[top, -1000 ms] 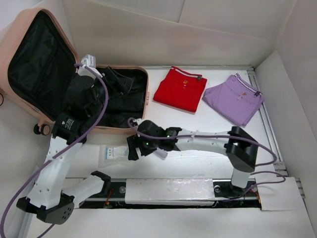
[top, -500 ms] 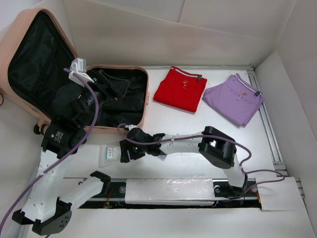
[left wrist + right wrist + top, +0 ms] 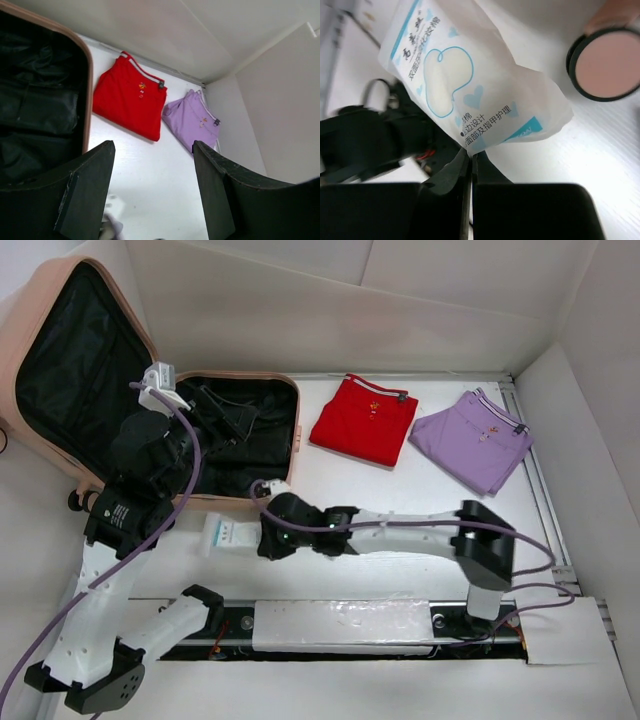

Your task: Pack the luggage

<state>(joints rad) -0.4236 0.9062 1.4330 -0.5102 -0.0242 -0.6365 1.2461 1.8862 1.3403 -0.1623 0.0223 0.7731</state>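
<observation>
The luggage (image 3: 293,435) lies open at the left, a pale pink shell with black lining; its rim (image 3: 88,100) also shows in the left wrist view. My left gripper (image 3: 215,412) hangs open over its right half, with nothing between the fingers (image 3: 152,147). A white packet (image 3: 225,535) with blue hearts and printed text is held up just in front of the luggage. My right gripper (image 3: 262,537) is shut on that packet's edge, and the jaws (image 3: 471,156) pinch the thin corner of the packet (image 3: 465,85).
A folded red garment (image 3: 363,420) and a folded purple garment (image 3: 472,438) lie at the back right of the table. A pink caster wheel (image 3: 607,62) with a black rim sits close beside the packet. White walls enclose the table.
My right gripper has closed on the white packet and drawn it slightly up and right, toward the luggage. The left arm has barely moved in the last half second.
</observation>
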